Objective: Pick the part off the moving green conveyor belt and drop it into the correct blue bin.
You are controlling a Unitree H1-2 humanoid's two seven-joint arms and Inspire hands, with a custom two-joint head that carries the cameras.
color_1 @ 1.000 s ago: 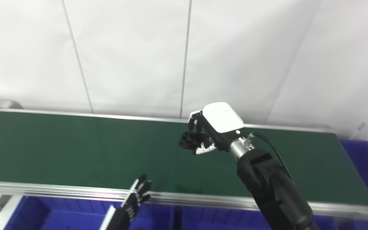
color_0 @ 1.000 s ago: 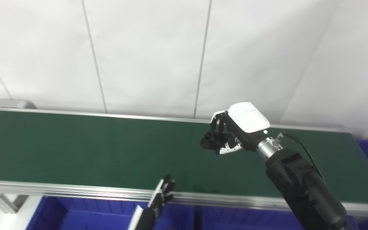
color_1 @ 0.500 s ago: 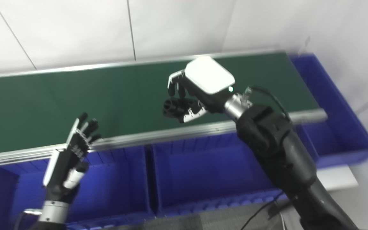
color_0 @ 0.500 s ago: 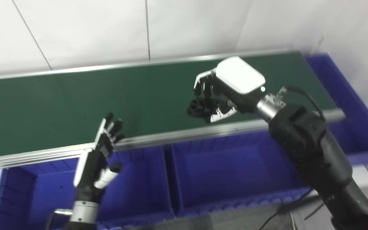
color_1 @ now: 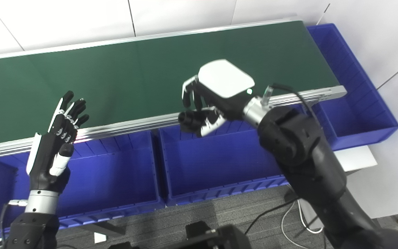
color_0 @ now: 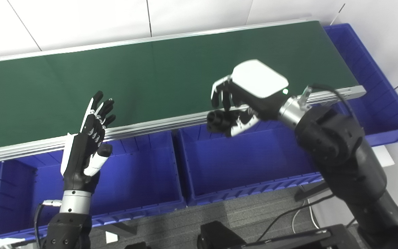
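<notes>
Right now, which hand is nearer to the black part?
The right hand: it holds the black part above the middle bin. The left hand waits open, far left.

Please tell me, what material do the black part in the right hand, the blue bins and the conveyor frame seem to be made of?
The black part, held in the right hand, looks like matte plastic or rubber; its dull surface leaves this open. The blue bins look like moulded plastic, with ribbed walls and a slight sheen. The conveyor frame appears to be bare aluminium: silver, grooved and reflective.
</notes>
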